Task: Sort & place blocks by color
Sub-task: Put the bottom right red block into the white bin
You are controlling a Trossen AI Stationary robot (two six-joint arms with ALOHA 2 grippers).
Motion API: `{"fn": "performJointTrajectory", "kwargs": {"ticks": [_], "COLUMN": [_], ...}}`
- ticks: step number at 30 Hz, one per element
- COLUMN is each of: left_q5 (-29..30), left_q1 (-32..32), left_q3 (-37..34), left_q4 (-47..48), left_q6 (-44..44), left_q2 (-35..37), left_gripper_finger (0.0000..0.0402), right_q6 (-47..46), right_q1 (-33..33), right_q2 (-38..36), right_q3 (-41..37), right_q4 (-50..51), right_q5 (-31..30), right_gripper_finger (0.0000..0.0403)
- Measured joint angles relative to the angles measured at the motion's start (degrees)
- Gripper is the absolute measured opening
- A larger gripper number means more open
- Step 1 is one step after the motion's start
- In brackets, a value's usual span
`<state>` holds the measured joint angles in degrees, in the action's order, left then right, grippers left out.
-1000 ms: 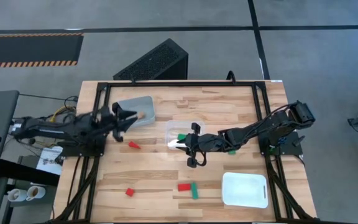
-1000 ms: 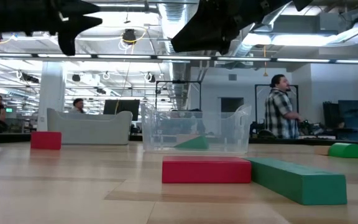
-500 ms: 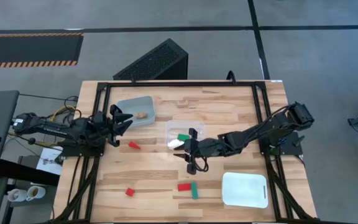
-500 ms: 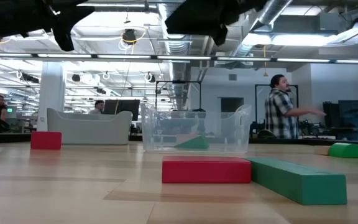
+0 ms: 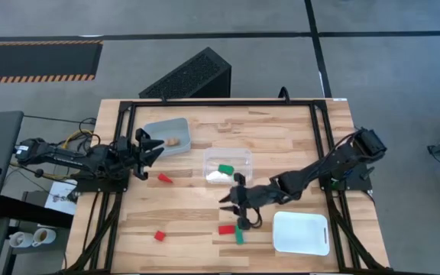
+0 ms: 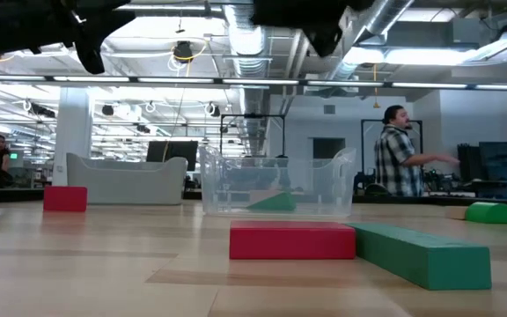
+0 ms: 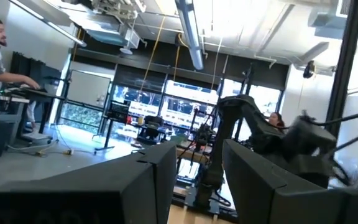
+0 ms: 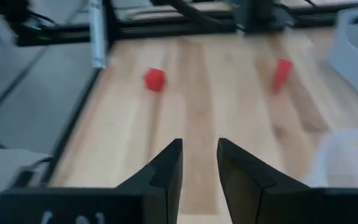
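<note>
My right gripper (image 5: 236,208) (image 8: 199,163) is open and hangs above the table, just far of a red bar (image 5: 226,228) (image 6: 291,240) and a green bar (image 5: 239,234) (image 6: 421,254) that lie flat, touching. A red cube (image 5: 159,235) (image 8: 155,79) and a red block (image 5: 164,178) (image 8: 283,71) lie farther left. A green block (image 5: 225,168) sits in the clear container (image 5: 244,155). A pale wood block (image 5: 173,140) rests in the grey tray (image 5: 163,128). My left gripper (image 5: 150,150) (image 7: 194,177) is open, beside that tray's left end.
A white tray (image 5: 301,232) lies at the near right corner. A green half-round block (image 6: 491,212) lies on the table's right part. The dark frame rail (image 5: 220,103) rims the table. People stand in the room beyond. Bare wood lies between the red cube and the bars.
My right gripper has left the space above the clear container and moved toward the near edge, still moving just far of the red and green bars. My left gripper has stayed in about the same place beside the grey tray. No block has moved.
</note>
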<state>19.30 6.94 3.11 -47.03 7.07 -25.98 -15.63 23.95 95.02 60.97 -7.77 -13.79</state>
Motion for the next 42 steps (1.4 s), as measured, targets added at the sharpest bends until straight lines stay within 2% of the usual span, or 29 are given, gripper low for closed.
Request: {"fn": "performJointTrajectory", "kwargs": {"ticks": [4,7,14,19,29,42], "left_q5": [0.23,0.49,0.82,1.18,2.43,2.57], "left_q1": [-0.01,-0.02,-0.02,-0.02,-0.02,-0.02], "left_q3": [0.0,0.04,0.04,0.04,0.04,0.04], "left_q4": [0.0,-0.01,0.04,0.02,0.65,1.41], "left_q6": [0.0,0.33,1.03,1.07,1.07,2.37], "left_q2": [0.0,-0.3,-1.22,-1.87,-2.27,-2.27], "left_gripper_finger": [0.0119,0.0119,0.0119,0.0119,0.0119,0.0119], "right_q6": [0.9,-0.53,-3.86,-2.84,-1.24,-0.87], "right_q1": [2.78,3.47,3.27,2.91,2.9,2.02], "right_q2": [1.93,5.16,15.91,21.32,26.37,26.21], "right_q3": [1.47,4.7,14.56,21.02,22.82,22.75], "right_q4": [1.18,6.16,24.55,31.09,32.11,32.91], "right_q5": [-0.01,0.69,2.45,3.49,10.24,9.37], "right_gripper_finger": [0.0139,0.0156,0.0219,0.0248,0.025,0.025]}}
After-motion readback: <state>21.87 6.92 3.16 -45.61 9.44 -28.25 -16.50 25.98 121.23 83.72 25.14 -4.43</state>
